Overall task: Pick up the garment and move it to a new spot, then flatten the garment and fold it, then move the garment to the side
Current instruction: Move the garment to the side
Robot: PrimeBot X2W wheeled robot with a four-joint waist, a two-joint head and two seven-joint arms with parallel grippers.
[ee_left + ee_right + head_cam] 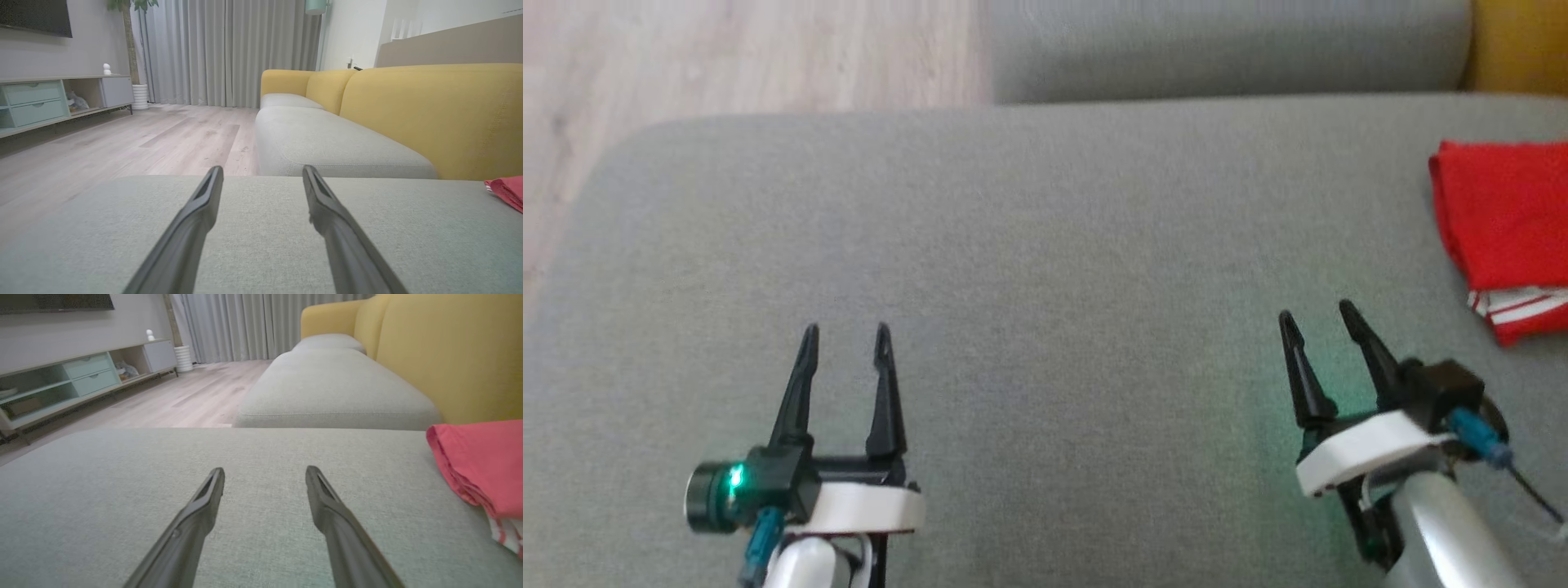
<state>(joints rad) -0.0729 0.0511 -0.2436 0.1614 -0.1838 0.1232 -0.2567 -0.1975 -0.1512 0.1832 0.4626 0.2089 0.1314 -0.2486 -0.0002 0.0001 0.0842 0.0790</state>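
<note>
The folded red cloth garment (1503, 220) lies at two o'clock from the open, empty right gripper (1316, 309), nearer than the open left gripper (846, 327).

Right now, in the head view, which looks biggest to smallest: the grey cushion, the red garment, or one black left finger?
1. grey cushion
2. red garment, partly cut off at the picture's edge
3. left finger, thin, though nearest the camera
</note>
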